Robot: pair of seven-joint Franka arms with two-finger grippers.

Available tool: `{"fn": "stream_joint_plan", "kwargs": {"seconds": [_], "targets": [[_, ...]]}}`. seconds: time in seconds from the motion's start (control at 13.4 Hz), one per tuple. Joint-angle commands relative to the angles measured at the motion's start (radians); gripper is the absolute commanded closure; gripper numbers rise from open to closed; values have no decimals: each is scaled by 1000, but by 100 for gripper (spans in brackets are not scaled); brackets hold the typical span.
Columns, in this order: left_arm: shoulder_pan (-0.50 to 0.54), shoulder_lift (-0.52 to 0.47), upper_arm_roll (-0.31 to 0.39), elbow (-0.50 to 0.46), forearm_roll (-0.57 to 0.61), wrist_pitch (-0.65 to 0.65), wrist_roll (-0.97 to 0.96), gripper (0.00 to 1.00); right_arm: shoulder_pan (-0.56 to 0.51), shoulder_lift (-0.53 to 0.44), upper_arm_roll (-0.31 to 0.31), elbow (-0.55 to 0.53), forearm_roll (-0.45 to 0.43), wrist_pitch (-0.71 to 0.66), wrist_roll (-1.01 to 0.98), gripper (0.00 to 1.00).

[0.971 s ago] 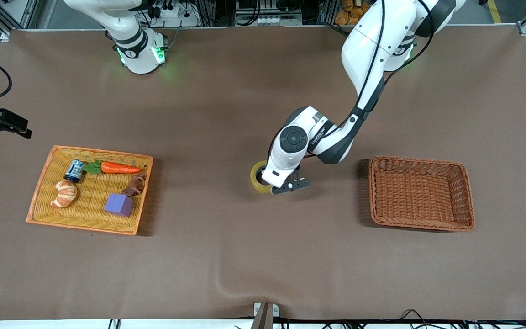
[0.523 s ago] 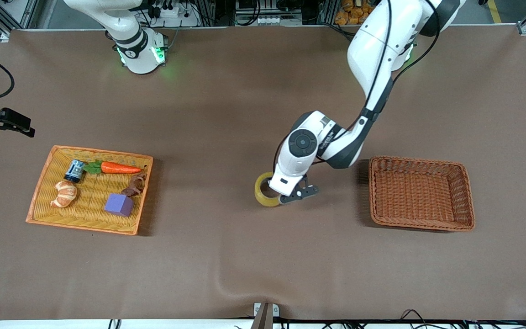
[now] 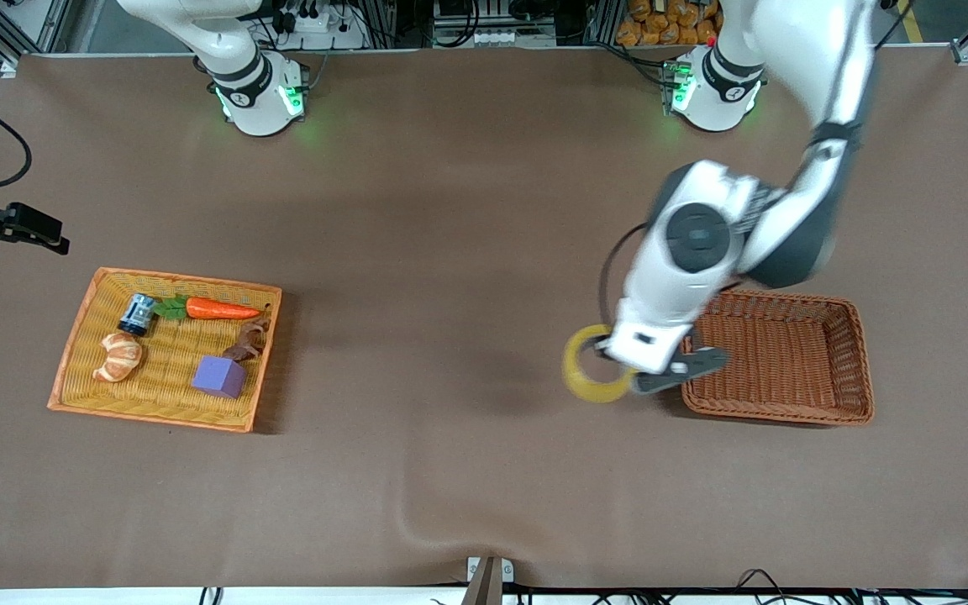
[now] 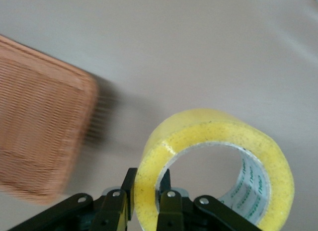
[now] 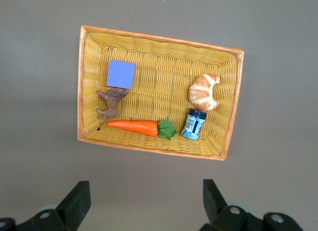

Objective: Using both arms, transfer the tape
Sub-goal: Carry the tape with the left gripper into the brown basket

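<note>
Left gripper (image 3: pixel 652 374): raised over the bench (image 3: pixel 450 470) beside the brown basket (image 3: pixel 778 357), arm bent at the elbow, jaws clamped on the wall of the tape (image 3: pixel 593 376), ring roughly flat. Right gripper (image 5: pixel 144 203): waits high over the yellow tray (image 5: pixel 156 89), jaws wide apart.

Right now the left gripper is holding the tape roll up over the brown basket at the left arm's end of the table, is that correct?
Not quite: the left gripper does hold the tape roll, but the front view shows it over bare table beside the brown basket, just short of its rim. The left wrist view agrees.
</note>
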Motion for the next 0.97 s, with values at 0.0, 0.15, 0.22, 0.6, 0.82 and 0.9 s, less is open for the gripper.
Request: {"fn": "stream_joint_plan", "kwargs": {"seconds": [0.0,0.15,0.22,0.6,0.82,0.9], "targets": [[133,-81,-21,-79,-7,-58,180,100,-2,-6,3,1,17,-3,1,0],[262,-118,-31,-171,-9,-29,341,100,-2,-4,3,1,19,-3,-6,0],[317,-126,-34,-206,-9,-9,405,100,2,-4,3,1,19,-6,-8,0],[448,-137,-31,-487,-3,292,485,100,2,-4,6,1,19,-7,-6,0],[501,-103,-31,-553,6,428,549,100,5,-4,4,17,17,-6,1,0],[504,-91,-31,-568,6,460,555,100,5,-4,4,18,17,-6,7,0]]}}
